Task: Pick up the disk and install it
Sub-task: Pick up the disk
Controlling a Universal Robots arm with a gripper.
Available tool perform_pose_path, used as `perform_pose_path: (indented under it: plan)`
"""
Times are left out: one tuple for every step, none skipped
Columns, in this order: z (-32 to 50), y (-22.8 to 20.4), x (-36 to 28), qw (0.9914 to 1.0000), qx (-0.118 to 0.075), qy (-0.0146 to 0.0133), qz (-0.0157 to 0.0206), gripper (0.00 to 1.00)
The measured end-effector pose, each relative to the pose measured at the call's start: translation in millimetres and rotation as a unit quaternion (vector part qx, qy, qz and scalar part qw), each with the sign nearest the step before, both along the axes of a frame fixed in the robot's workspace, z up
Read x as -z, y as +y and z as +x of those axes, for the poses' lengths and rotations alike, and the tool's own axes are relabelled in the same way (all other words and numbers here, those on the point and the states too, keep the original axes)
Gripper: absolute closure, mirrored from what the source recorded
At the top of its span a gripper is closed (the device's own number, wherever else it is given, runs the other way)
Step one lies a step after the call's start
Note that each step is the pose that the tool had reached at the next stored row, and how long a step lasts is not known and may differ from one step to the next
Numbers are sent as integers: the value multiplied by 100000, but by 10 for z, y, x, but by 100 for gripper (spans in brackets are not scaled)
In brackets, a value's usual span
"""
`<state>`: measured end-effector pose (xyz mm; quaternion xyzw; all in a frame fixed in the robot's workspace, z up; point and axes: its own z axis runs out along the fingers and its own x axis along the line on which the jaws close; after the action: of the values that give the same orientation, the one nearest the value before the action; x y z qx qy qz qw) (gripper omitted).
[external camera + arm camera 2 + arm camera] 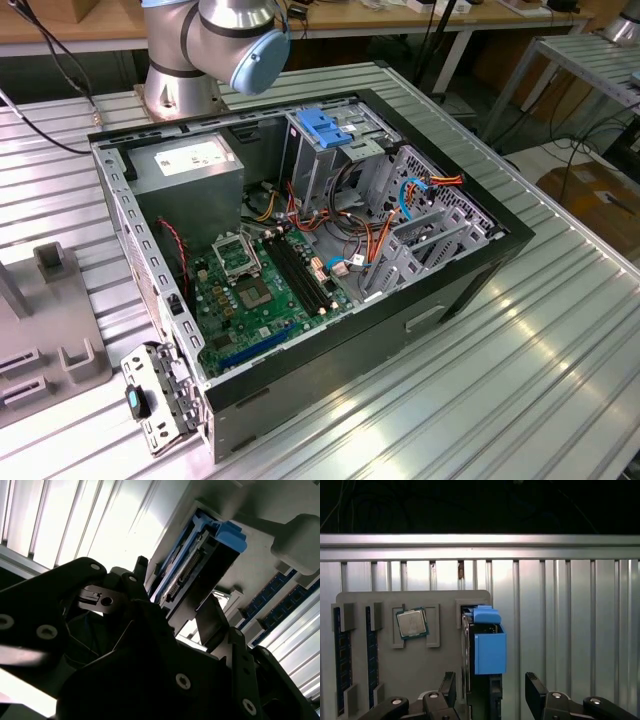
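Open claw [490, 678]: in the first wrist view its two dark fingers [534, 687] stand one on each side of the disk [490, 650], apart from it, nothing grasped.

The disk stands on its edge in a slot at one side edge of a grey holder tray [420, 675], with its blue carrier facing the camera. In the second wrist view the disk [200, 560] shows its connector edge and blue frame, seated in the same grey tray.

Tray contents, first wrist view:
- a processor chip [411, 623] lying flat in a square recess beside the disk slot;
- two memory modules [339, 660] set on edge in long slots at the far side from the disk.

The tray lies on the ribbed metal surface [570, 630], near its raised edge rail.

Exterior view: an open computer case [440, 305] lies across the middle of the surface [520, 400]. Inside it:
- a grey power-supply box [190, 165] in the corner nearest the arm base [180, 85];
- a green mainboard [250, 295] on the floor of the case;
- a metal drive cage with a bare blue bracket [325, 125] on top;
- loose orange and blue cables [400, 200].

A grey block [60, 340] sits at the surface edge on the exterior view's left.
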<state>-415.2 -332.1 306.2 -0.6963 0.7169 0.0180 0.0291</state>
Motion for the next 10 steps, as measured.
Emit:
perform_pose_path:
  plan:
    - [0, 0, 0, 100000, 1, 5, 0, 34]
    - [0, 0, 0, 100000, 2, 8, 0, 34]
    - [0, 0, 0, 100000, 1, 7, 1, 34]
    - [0, 0, 0, 100000, 2, 8, 2, 34]
    - [0, 0, 0, 100000, 2, 9, 0, 34]
    - [0, 0, 0, 100000, -1, 13, -1, 34]
    - [0, 0, 1, 100000, -3, 13, -2, 34]
    - [-1, 0, 2, 100000, -3, 12, -2, 34]
    - [-3, 0, 4, 100000, 1, 14, -2, 34]
    - [-3, 0, 5, 100000, 5, 14, -2, 34]
